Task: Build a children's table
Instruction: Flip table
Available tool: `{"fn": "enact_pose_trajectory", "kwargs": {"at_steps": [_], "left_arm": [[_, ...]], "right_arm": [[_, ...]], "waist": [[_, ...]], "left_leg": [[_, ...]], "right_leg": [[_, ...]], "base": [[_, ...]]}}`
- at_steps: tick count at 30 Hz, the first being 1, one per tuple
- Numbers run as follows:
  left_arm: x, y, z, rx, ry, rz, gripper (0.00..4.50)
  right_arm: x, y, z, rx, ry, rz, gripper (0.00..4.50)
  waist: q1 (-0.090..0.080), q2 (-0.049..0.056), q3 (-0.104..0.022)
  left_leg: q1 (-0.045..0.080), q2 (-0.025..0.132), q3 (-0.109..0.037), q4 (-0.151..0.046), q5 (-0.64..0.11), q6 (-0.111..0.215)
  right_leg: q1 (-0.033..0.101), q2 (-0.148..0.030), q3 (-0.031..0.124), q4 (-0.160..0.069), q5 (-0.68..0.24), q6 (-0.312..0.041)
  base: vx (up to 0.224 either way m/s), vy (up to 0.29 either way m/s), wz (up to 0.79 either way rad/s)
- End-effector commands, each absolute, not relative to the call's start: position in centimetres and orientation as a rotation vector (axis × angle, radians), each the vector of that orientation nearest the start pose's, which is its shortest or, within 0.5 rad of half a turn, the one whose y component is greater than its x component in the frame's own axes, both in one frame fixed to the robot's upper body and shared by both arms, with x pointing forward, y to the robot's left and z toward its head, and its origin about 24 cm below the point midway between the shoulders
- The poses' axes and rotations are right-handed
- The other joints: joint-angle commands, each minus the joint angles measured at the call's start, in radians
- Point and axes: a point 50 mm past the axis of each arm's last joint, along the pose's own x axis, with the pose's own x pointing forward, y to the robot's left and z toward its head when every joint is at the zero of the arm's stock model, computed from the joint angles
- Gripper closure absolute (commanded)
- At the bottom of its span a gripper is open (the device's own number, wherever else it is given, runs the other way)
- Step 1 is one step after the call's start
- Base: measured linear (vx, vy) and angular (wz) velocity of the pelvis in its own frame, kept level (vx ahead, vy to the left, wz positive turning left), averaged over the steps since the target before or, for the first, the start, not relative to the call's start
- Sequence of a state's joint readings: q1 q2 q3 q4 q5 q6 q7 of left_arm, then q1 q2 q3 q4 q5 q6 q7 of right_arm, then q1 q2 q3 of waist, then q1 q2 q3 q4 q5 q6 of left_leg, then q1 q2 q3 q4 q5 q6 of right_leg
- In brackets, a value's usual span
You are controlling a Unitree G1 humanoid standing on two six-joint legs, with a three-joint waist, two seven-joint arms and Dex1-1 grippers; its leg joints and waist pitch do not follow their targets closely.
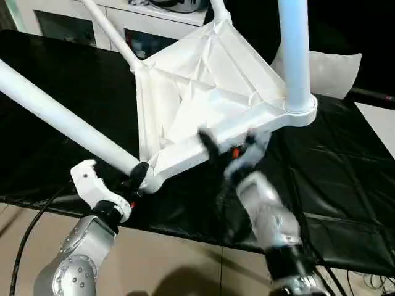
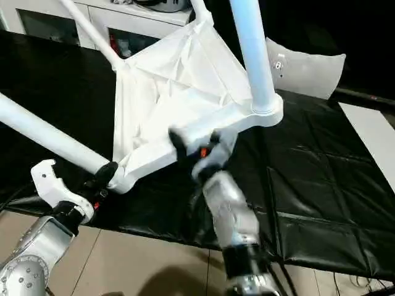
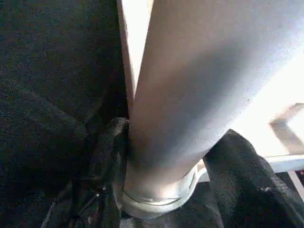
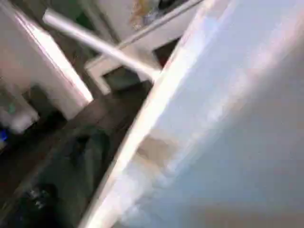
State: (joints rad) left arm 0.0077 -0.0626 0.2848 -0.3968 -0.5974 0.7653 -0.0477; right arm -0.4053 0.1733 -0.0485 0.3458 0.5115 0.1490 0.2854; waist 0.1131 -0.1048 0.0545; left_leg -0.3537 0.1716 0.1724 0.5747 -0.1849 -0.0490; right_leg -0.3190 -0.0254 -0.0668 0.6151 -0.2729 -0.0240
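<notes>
Left eye view shows the children's table (image 1: 203,98) lying upside down and tilted on the black-covered table (image 1: 345,203), its ribbed underside facing the camera and its legs pointing up and outward. The left hand (image 1: 134,179) is closed around the near leg (image 1: 62,120) just where it meets its round corner socket (image 1: 151,174); the left wrist view confirms this, with the leg (image 3: 190,95) passing between the fingers (image 3: 102,175) down to the socket collar. The right hand (image 1: 227,147) sits at the near rim of the tabletop, blurred, its black fingers spread wide and, as far as can be made out, holding nothing. Another leg (image 1: 295,55) stands upright in the far right socket, and a third (image 1: 111,31) angles off toward the white cabinet (image 1: 148,18) behind. The step in hand looks like gripping the table by leg and rim to turn or move it. To do it well, the right hand should grip the rim firmly, while the left keeps its hold on the leg, since a skewed push could tip the whole piece.
</notes>
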Motion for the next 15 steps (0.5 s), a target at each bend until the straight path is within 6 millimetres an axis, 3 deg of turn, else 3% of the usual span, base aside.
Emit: {"fn": "enact_pose_trajectory", "kwargs": {"at_steps": [1,4,5,10,12,15], "left_arm": [[23.4,13.8,5.1,-0.681,0.394,-0.196,2.39],[23.6,13.3,5.1,-0.616,0.399,-0.22,2.39],[23.8,13.1,5.1,-0.589,0.4,-0.221,2.39],[23.9,12.6,5.0,-0.497,0.405,-0.247,2.39],[23.9,12.2,5.0,-0.456,0.408,-0.268,2.39],[23.8,12.0,4.8,-0.413,0.412,-0.274,2.39]], "right_arm": [[31.5,-3.8,7.3,0.842,0.053,0.445,0.0],[32.4,-3.2,8.8,1.045,0.008,0.427,0.0],[32.7,-2.9,9.7,1.137,-0.028,0.453,0.0],[32.8,-2.1,10.8,1.271,-0.044,0.532,0.38],[32.8,-1.7,11.0,1.319,-0.036,0.562,0.53],[32.5,-1.4,11.2,1.326,-0.031,0.607,0.81]], "waist": [[-0.012,0.014,-0.031],[-0.007,0.015,-0.038],[-0.007,0.012,-0.037],[-0.01,0.011,-0.036],[-0.008,0.015,-0.047],[-0.012,0.016,-0.044]], "left_leg": [[0.02,0.082,-0.032,-0.075,-0.164,-0.034],[0.018,0.082,-0.032,-0.07,-0.09,-0.012],[0.016,0.082,-0.032,-0.071,-0.102,-0.003],[0.011,0.081,-0.031,-0.073,-0.132,-0.008],[0.009,0.081,-0.033,-0.064,-0.064,0.0],[0.007,0.082,-0.031,-0.064,-0.048,0.014]], "right_leg": [[-0.006,-0.127,0.073,-0.077,-0.074,-0.049],[0.002,-0.124,0.07,-0.062,0.082,-0.046],[0.004,-0.124,0.069,-0.062,0.093,-0.042],[0.005,-0.127,0.069,-0.071,0.017,-0.038],[0.007,-0.125,0.067,-0.058,0.107,-0.043],[0.002,-0.123,0.064,-0.055,0.151,-0.061]], "base": [[0.0,0.0,0.0],[0.0,0.0,0.0],[0.0,0.0,0.0],[0.0,0.0,0.0],[0.0,0.0,0.0],[0.0,0.0,0.0]]}}
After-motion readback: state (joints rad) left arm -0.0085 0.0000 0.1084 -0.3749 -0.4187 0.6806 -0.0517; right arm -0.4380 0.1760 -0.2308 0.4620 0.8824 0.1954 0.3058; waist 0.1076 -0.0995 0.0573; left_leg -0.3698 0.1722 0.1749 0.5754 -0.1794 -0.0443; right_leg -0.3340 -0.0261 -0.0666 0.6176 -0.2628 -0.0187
